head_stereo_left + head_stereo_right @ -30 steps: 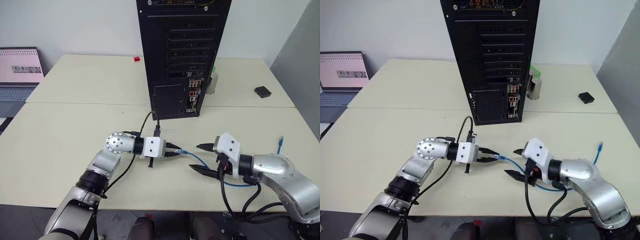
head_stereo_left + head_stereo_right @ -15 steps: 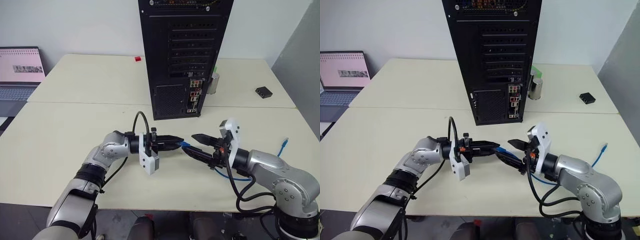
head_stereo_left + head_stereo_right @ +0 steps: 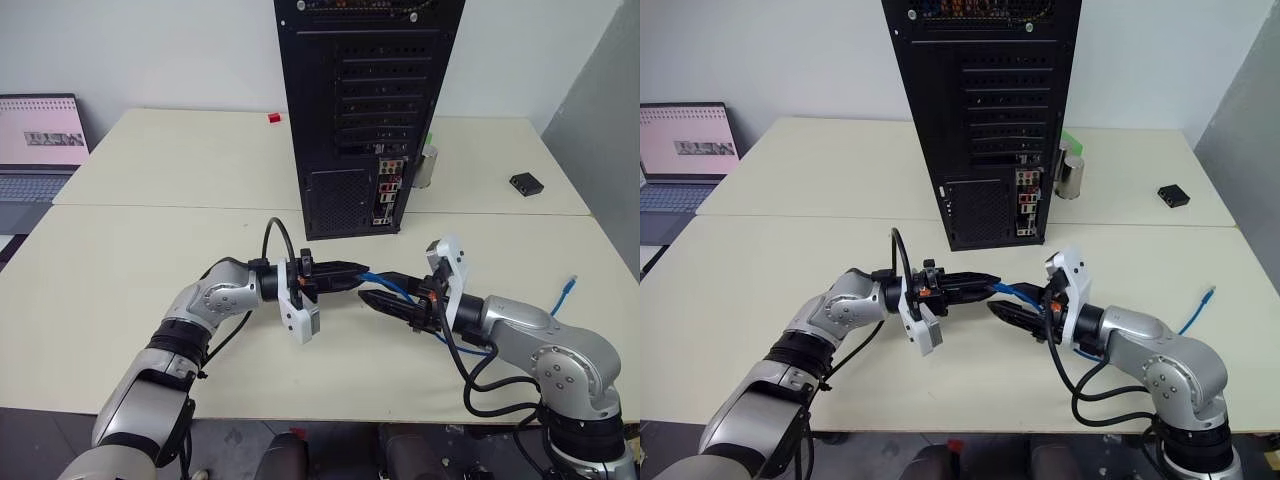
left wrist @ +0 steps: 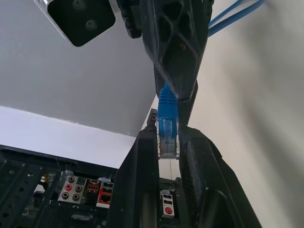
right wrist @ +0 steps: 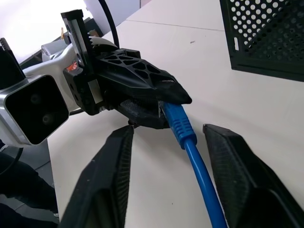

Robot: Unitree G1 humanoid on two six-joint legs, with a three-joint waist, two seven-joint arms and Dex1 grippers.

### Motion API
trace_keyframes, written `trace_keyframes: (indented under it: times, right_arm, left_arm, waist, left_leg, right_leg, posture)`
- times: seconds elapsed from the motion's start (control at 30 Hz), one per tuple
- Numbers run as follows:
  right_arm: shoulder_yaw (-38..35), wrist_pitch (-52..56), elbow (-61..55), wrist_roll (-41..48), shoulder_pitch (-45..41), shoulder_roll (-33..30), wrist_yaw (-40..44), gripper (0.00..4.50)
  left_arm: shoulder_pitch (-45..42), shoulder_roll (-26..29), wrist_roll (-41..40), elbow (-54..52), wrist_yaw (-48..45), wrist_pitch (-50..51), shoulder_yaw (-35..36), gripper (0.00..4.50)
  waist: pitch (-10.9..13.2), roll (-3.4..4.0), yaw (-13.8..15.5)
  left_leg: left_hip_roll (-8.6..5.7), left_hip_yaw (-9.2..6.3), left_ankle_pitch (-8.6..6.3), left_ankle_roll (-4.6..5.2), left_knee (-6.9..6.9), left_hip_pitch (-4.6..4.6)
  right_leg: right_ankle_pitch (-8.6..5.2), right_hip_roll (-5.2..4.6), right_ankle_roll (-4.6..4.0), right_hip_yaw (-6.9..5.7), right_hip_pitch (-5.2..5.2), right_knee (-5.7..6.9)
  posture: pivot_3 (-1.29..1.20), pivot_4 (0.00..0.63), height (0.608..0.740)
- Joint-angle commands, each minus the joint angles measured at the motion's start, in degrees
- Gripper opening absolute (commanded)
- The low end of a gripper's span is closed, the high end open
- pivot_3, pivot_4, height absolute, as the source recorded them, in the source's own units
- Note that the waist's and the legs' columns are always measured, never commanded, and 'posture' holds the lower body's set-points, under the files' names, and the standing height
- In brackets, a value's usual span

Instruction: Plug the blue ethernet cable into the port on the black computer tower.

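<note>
Blue ethernet cable [image 3: 385,286]: light, limp cord above the near surface, its clear plug pinched in left gripper [image 3: 352,274] jaws; right gripper [image 5: 166,142] jaws spread around the cord behind the plug; best gripped at its stiff boot.

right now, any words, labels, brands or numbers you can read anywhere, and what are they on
None can be read.
Laptop screen: shows a pale page with a dark strip, too small to read.
Black computer tower: no readable label or brand on its rear face; the coloured sockets carry no legible marks.
Small black box: no visible text.
</note>
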Motion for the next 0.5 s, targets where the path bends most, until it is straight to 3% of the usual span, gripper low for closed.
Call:
trace_keyframes:
  times: [0.03,0.23,0.5]
  right_arm:
    - [-1.0,-0.8,-0.9,3.3,-0.9,0.9,-0.3,1.50]
    - [-1.5,0.0,-0.9,5.4,-0.8,0.7,-1.1,0.13]
    - [-1.1,0.8,-0.5,7.5,-0.9,0.0,-1.7,0.00]
  left_arm:
    - [-0.8,1.0,0.7,-0.8,2.0,-0.8,-0.4,0.30]
    - [-0.5,1.7,1.4,-1.0,3.5,-1.1,-0.9,0.30]
    - [-0.5,2.2,3.3,-1.0,5.6,-2.0,-1.0,0.30]
  waist:
    - [0.0,0.00,0.0]
    - [0.0,0.00,0.0]
    - [0.0,0.00,0.0]
  left_leg:
    - [0.00,0.01,0.00,0.00,0.00,0.00]
    - [0.00,0.00,0.00,0.00,0.00,0.00]
    - [0.00,0.00,0.00,0.00,0.00,0.00]
  right_leg:
    - [0.00,0.00,0.00,0.01,0.00,0.00]
    - [0.00,0.00,0.00,0.00,0.00,0.00]
    - [0.00,0.00,0.00,0.00,0.00,0.00]
  posture:
    - [0.00,0.150,0.740]
    - [0.00,0.150,0.740]
    - [0.00,0.150,0.740]
